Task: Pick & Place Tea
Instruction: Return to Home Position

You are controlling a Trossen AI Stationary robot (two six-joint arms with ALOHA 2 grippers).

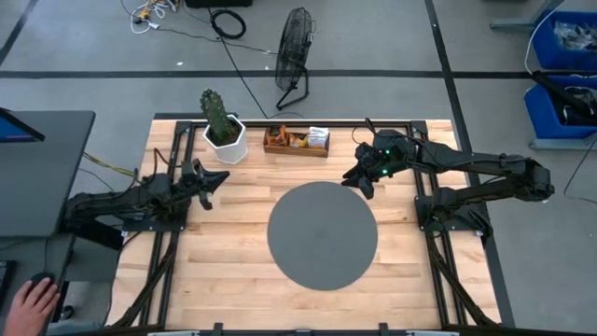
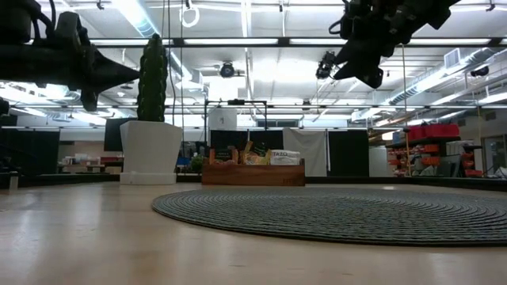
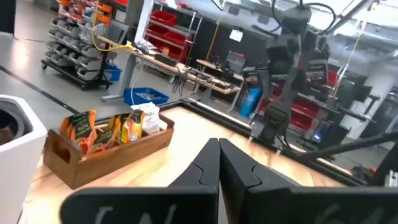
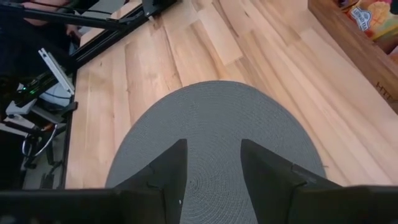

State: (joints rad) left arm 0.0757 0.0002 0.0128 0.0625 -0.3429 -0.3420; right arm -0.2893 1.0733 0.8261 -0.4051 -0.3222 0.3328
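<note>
The left tool (image 1: 211, 177) is held with its two fingers pressed together into a single point, as is seen in the left wrist view (image 3: 218, 167). It is raised above the left side of the desk (image 1: 224, 261), nothing is gripped in it, and in the low view (image 2: 119, 76) it hangs level with the middle of the cactus. The right tool (image 1: 360, 178) is held with its fingers apart, and a clear gap is shown between them in the right wrist view (image 4: 214, 168). Nothing is carried in it either. It is poised high over the far right edge of the grey woven mat (image 1: 322, 233), well clear of the surface (image 2: 366, 65).

The round mat is laid flat at the middle of the desk, and nothing is seen lying on it. Beyond it, at the far edge of the desk, the wooden organizer (image 1: 297, 147) is set. The tea sachets (image 3: 112, 127) are stood upright inside it: orange ones toward the left end, yellow ones in the middle, white ones at the right end (image 1: 318, 136). Just left of the organizer, a cactus (image 1: 216, 112) is planted in a white pot (image 1: 227, 144). Both tools are kept well apart from the organizer.

On the floor behind the desk a fan (image 1: 295, 42) is stood. A person's hand (image 1: 34, 301) is seen at the near left corner, off the desk.
</note>
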